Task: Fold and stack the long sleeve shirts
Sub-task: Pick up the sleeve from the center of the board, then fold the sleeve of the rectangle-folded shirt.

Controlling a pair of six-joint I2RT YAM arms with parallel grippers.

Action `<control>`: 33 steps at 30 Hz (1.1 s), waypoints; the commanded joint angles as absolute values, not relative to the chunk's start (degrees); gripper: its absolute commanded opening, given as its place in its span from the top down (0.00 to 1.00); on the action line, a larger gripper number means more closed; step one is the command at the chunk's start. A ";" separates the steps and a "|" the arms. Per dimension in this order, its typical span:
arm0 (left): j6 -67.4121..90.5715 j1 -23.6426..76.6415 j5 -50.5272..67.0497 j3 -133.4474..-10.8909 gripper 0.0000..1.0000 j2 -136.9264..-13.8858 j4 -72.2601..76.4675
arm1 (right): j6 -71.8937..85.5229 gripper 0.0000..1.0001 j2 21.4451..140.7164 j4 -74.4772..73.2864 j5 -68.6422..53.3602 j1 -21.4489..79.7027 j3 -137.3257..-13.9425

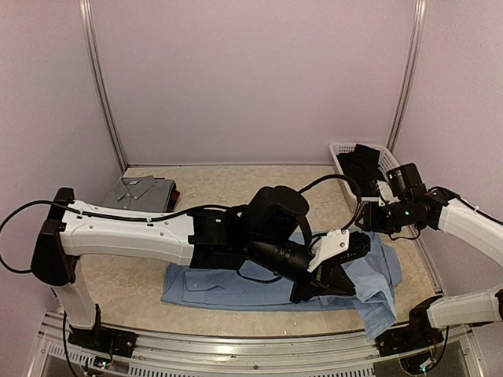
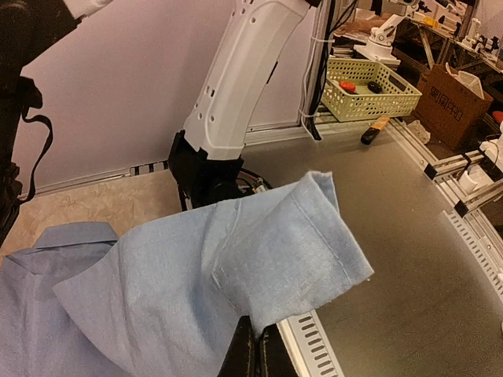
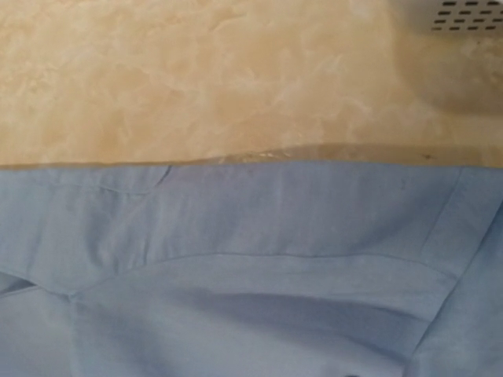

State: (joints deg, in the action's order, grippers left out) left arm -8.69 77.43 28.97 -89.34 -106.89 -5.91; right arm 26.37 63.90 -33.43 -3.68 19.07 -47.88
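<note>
I see the light blue shirt lying across the near part of the tabletop, stretched left to right, its right end rumpled and hanging a little over the near edge. My left arm reaches over it from the left, and the left pincer is held high over the shirt's right half. From the left wrist camera the two fingers are pressed together at the bottom of the view with blue cloth coming up out of them, so the left pincer is clamped on the sleeve. The cuff end stands raised and tilted toward the right, past the table's edge. The shirt's collar shows at the left of that view.

The right pincer hovers near the shirt's far right corner, just beside the white basket. Its own camera gives only the shirt's far edge against the marbled tabletop and a corner of the basket, no fingers. I cannot tell whether it is open or closed.

At the far left of the tabletop, well apart from the blue one, lies the folded grey shirt. A strip of red cloth touches its right edge, too small to make out further. Something dark fills the basket.
</note>
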 commanded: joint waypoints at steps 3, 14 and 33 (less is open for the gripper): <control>-7.07 80.07 27.54 -92.16 1.00 -102.02 -9.43 | 24.23 0.54 66.07 -31.58 -4.00 17.81 -49.72; -8.96 83.30 30.97 -93.84 1.00 -101.93 -13.38 | 22.75 0.54 70.09 -29.09 -5.71 17.57 -49.90; -4.02 75.73 34.13 -86.23 1.00 -102.91 -5.37 | 22.15 0.54 72.47 -28.01 -6.02 17.31 -48.96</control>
State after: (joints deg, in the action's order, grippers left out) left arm -9.08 78.91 33.28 -88.82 -102.61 -13.15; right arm 22.96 71.61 -28.80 -6.42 18.17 -48.71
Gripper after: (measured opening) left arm 0.006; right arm 0.456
